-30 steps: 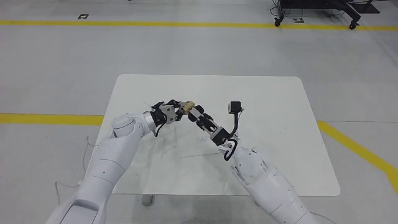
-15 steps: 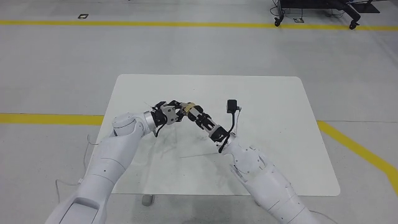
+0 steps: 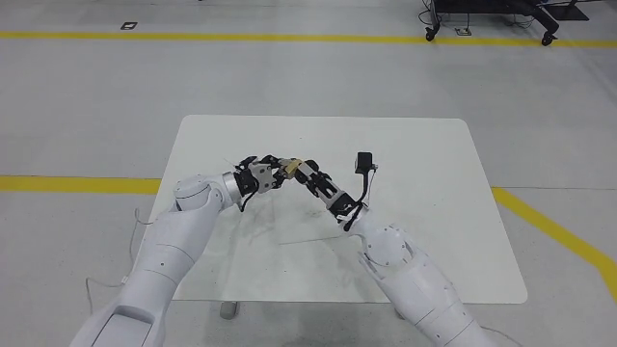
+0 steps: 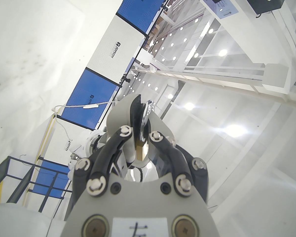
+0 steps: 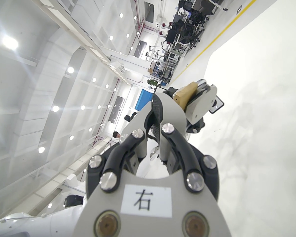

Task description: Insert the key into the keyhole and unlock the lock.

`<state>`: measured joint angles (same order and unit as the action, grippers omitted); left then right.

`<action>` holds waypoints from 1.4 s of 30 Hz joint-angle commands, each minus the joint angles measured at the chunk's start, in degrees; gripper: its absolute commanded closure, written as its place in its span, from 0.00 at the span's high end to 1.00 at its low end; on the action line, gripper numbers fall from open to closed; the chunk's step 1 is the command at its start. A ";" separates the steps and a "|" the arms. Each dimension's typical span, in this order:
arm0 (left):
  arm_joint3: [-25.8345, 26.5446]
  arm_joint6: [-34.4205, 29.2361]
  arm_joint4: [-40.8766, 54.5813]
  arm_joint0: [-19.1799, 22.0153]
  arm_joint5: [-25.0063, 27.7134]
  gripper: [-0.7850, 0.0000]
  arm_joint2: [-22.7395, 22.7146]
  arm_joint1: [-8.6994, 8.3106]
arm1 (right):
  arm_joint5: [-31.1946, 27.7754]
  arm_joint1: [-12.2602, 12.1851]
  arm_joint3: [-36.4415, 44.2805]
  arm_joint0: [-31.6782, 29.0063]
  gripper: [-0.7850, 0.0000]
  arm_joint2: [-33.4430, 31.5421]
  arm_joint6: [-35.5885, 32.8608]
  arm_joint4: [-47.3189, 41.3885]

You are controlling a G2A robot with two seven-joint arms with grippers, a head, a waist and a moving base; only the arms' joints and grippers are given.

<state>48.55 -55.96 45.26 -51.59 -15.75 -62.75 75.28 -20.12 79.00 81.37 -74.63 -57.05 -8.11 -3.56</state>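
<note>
The left gripper (image 4: 141,117) pinches the lock (image 4: 140,151) (brass, silver shackle) just ahead of the right gripper (image 5: 156,107), whose fingers are pressed together.

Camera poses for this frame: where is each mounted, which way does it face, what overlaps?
Top view: on the robot above its arms, looking down at the table; both arms show, meeting over it.
Left wrist view: on the left wrist, facing along the left tool level across the table and room; the tool clamps the brass lock.
Right wrist view: on the right wrist, facing along the shut right tool toward the left tool and lock, above the table.
Shared: all three show the lock.
</note>
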 commanded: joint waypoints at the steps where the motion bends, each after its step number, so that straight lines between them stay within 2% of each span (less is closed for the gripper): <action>1: 0.36 0.45 -0.70 0.00 1.30 0.00 -0.06 -0.05 | -1.28 -0.14 1.26 -0.84 0.00 -0.97 -0.42 -1.37; 3: 0.93 1.41 -2.11 -0.12 3.51 0.00 -0.08 -0.14 | -1.67 -0.34 2.28 -1.72 0.00 -1.79 -1.23 -2.04; 5: 1.82 2.79 -3.75 -0.45 6.22 0.00 -0.08 -0.23 | -1.35 -0.55 3.18 -2.56 0.22 -2.63 -2.61 -3.20; 6: 2.30 3.48 -4.42 -0.68 7.57 0.00 -0.14 -0.26 | -1.00 -0.65 3.63 -3.00 0.28 -3.03 -3.40 -3.92; 8: 3.28 5.64 -6.42 -1.15 10.54 0.00 -0.30 -0.39 | 0.57 -0.85 4.44 -3.82 0.38 -3.88 -5.00 -5.87; 10: 4.44 6.02 -5.69 -2.00 12.12 0.00 -0.74 -0.39 | 3.06 -1.04 5.19 -4.42 0.44 -4.63 -6.63 -7.69; 13: 5.97 5.15 -6.38 -2.75 13.58 0.00 -0.78 -0.49 | 8.08 -1.20 5.70 -4.89 0.43 -5.25 -9.74 -11.65; 17: 6.82 2.99 -7.56 -3.00 14.75 0.00 -0.69 -0.66 | 11.88 -1.14 4.81 -4.44 0.32 -5.52 -12.03 -15.83; 19: 6.93 3.01 -8.55 -3.03 15.58 0.00 -0.72 -0.75 | 12.43 -1.04 4.42 -4.29 0.27 -5.57 -12.47 -17.64; 22: 7.09 3.07 -8.89 -3.19 15.94 0.00 -0.81 -0.79 | 12.68 -0.94 4.15 -4.03 0.30 -5.61 -13.06 -19.28; 29: 7.43 2.71 -9.06 -3.36 15.68 0.00 -0.87 -0.84 | 13.48 -0.77 3.75 -3.73 0.27 -5.47 -14.69 -22.38; 31: 7.55 2.47 -9.07 -3.42 15.66 0.00 -0.90 -0.85 | 13.79 -0.70 3.39 -3.48 0.24 -5.32 -15.52 -23.34; 33: 7.55 2.34 -9.13 -3.44 15.66 0.00 -0.94 -0.87 | 13.97 -0.65 3.03 -3.24 0.15 -5.10 -16.17 -23.79; 37: 7.58 1.91 -9.10 -3.42 15.64 0.00 -0.95 -0.87 | 14.39 -0.55 2.63 -3.03 0.08 -4.76 -16.34 -24.26; 39: 7.61 1.64 -9.26 -3.45 15.83 0.00 -0.90 -0.88 | 14.54 -0.48 2.52 -3.02 0.01 -4.70 -16.36 -24.99; 42: 7.58 1.55 -9.37 -3.43 15.85 0.00 -0.86 -0.88 | 14.48 -0.44 2.25 -2.93 0.00 -4.90 -16.41 -25.74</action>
<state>56.15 -54.37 35.91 -55.04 0.12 -63.62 74.40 -5.60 78.56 83.71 -77.60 -61.86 -24.55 -29.17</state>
